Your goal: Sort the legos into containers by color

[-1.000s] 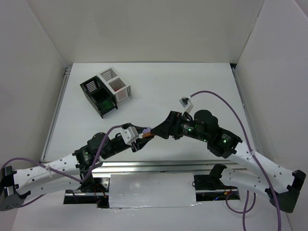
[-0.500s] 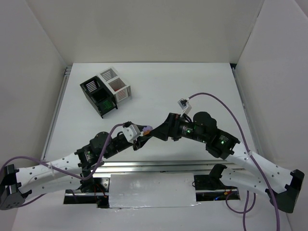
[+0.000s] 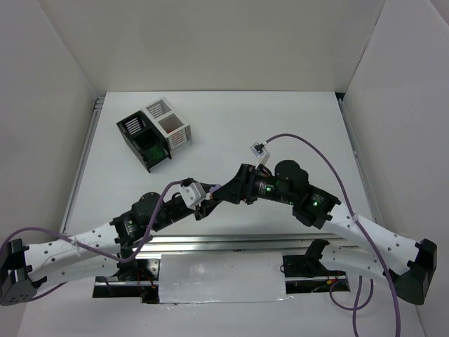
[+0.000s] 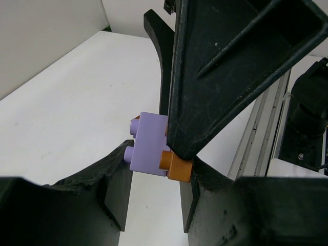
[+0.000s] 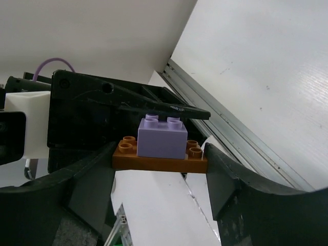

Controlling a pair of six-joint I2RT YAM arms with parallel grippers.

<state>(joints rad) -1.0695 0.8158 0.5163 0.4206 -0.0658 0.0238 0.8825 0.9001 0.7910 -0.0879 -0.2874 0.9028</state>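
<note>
1. Purple brick sits stud-locked on top of orange plate. The pair is held in mid-air, not on the table.
2. Left gripper is clamped on the stack, w/ one finger on the purple studs and the other under the plate.
3. Right gripper has fingers against both short ends of the plate and appears closed on it.
4. The stack hangs over the middle of the table, well apart from the black bin and white bin at far left.
5. Risk: the left grip spans the joint, so a pull may fight itself and not split the bricks.
6. Risk: a sudden release could pop either brick loose, dropping it onto the table.
7. Risk: w/ fingers this crowded, the grippers may knock each other.
</note>
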